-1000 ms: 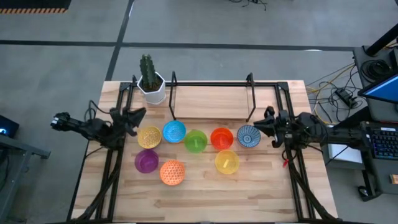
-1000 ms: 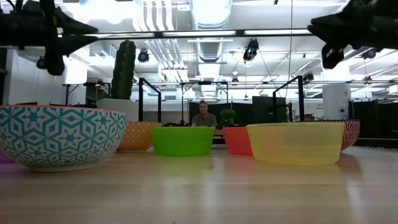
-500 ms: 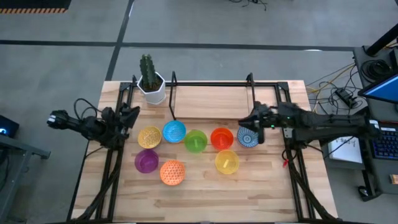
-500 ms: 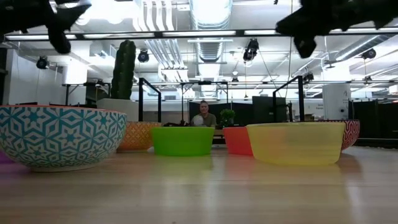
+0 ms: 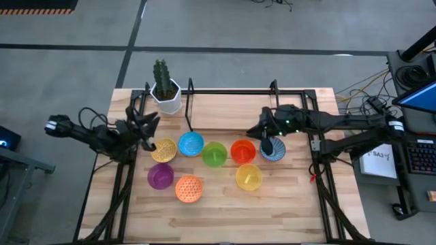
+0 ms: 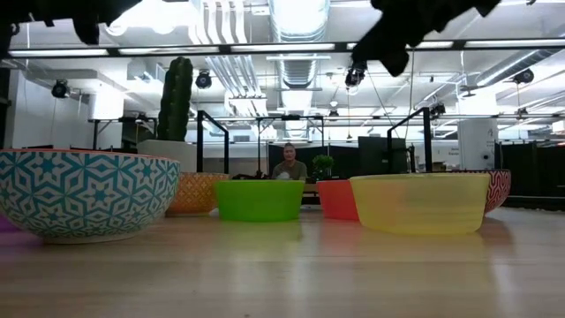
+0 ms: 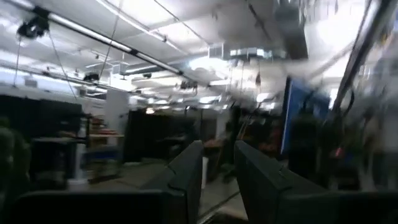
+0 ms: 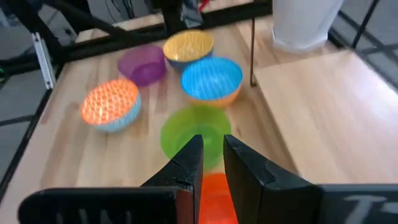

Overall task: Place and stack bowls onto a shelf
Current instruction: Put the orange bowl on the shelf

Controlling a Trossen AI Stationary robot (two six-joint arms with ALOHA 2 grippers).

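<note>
Several bright bowls stand on the wooden table in front of the shelf (image 5: 231, 112): gold (image 5: 163, 150), blue (image 5: 191, 143), green (image 5: 214, 154), red-orange (image 5: 242, 151) and blue-white (image 5: 274, 150) in a row. Purple (image 5: 161, 176), patterned orange (image 5: 189, 188) and yellow (image 5: 248, 177) stand nearer. My right gripper (image 5: 262, 131) hangs in the air over the gap between the red-orange and blue-white bowls. Its fingers (image 8: 213, 155) are a narrow gap apart and hold nothing. My left gripper (image 5: 147, 129) hangs left of the gold bowl, tipped upward, its fingers (image 7: 217, 171) also slightly apart and holding nothing.
A white pot with a cactus (image 5: 165, 95) stands at the shelf's left end. Black frame rails (image 5: 122, 184) run along the table's left and right sides. Bare wood (image 5: 286, 211) lies near the front edge. A person (image 6: 289, 164) sits far off in the room.
My right gripper has swung from the table's right edge toward the left and now hangs over the blue-white and red-orange bowls. My left gripper has risen a little, tipped upward and rolled about its own axis. No bowl has moved.
</note>
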